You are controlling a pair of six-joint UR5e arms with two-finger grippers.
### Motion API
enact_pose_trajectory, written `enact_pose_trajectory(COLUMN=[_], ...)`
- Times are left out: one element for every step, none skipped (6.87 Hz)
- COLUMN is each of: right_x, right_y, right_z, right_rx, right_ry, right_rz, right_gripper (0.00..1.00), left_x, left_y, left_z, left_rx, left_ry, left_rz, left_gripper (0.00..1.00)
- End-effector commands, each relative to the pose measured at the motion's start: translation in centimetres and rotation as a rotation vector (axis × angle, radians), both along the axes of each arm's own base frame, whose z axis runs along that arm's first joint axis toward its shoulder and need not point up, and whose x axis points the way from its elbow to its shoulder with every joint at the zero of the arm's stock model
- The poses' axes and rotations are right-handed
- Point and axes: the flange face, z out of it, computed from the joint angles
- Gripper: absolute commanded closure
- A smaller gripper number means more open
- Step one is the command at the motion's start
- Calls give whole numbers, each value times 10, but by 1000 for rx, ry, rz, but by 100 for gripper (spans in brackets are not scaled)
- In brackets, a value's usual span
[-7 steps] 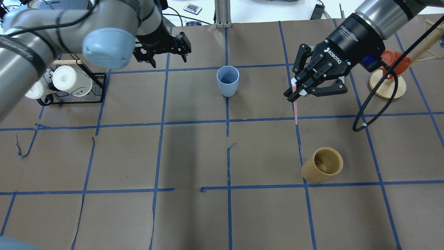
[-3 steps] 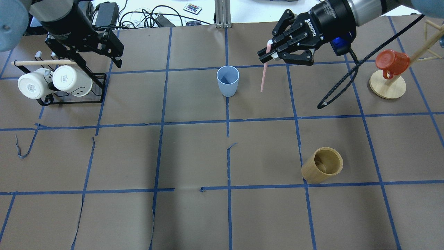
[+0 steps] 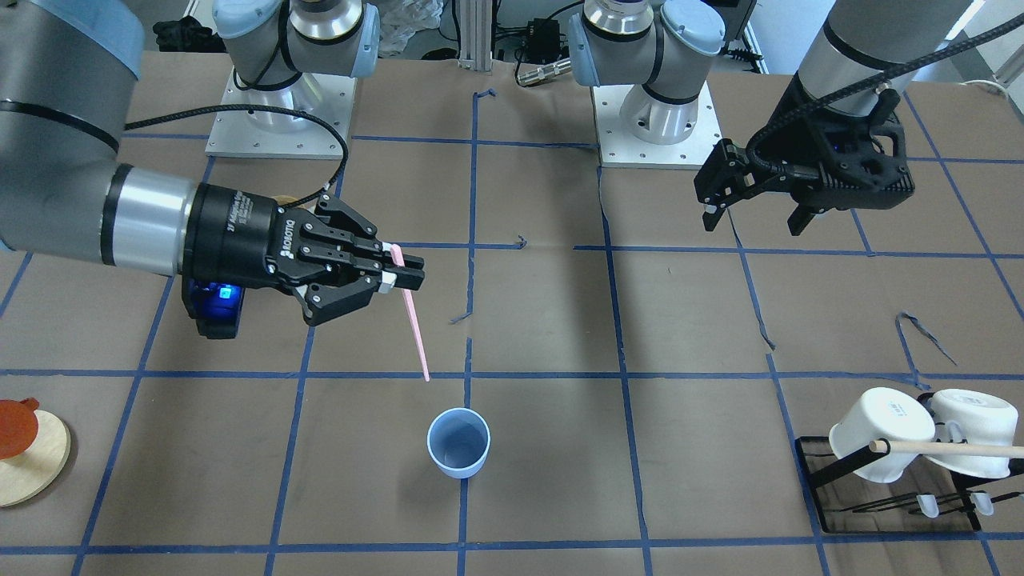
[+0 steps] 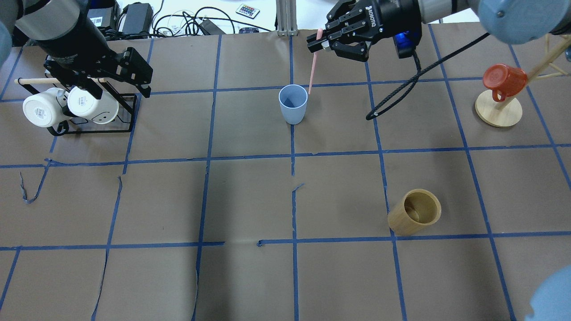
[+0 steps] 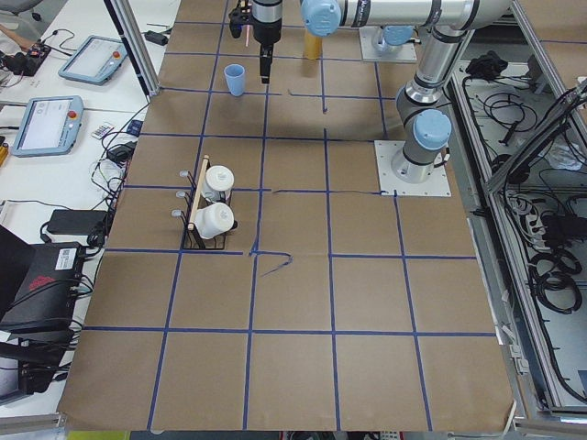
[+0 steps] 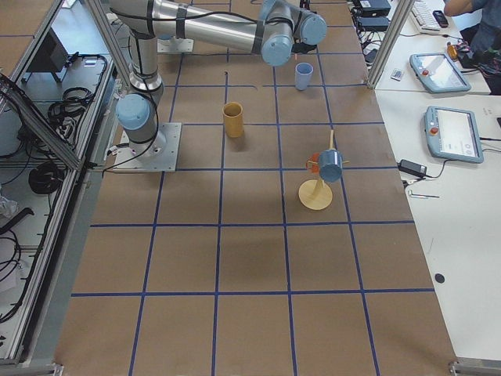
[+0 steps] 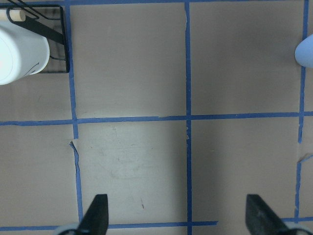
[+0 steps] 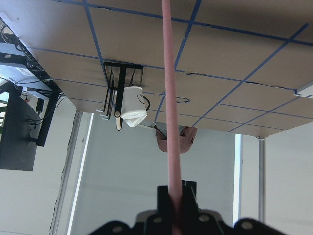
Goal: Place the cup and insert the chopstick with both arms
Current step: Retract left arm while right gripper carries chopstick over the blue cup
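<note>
The light blue cup stands upright on the brown table, far centre; it also shows in the front view and at the left wrist view's right edge. My right gripper is shut on the top of the pink chopstick, which hangs tilted, its lower tip just off the cup's rim on the right. The front view shows the chopstick in this gripper, its tip above the cup. My left gripper is open and empty by the mug rack, far from the cup; its fingers are spread.
A black rack with white mugs and a wooden rod stands at the far left. A tan bamboo cylinder stands front right. A red mug hangs on a wooden stand at the far right. A black cable loops under my right wrist.
My right gripper has carried the chopstick left and toward the far edge, bringing its tip beside the cup. My left arm has drawn back left to the mug rack.
</note>
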Motion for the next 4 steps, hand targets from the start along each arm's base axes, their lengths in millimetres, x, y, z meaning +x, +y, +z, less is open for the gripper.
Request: enact_pose_trajectory(right_x=[26,27,27,27], right_y=[-20,-26,-32,-33], right_z=[-36,-50,-61,-59], right_rx=[24,64,60,48], right_ry=[8,10,12,9], right_rz=[1,-7,-8,-10], right_gripper=[99,100,100,100], left_x=[-1,-1,-1,-1], left_y=[3,4,4,5], left_z=[3,0,1,-3], left_rx=[-5,-1,-2,5], left_ry=[3,0,3,1], left_rz=[0,0,0,0], left_gripper=[0,0,0,0])
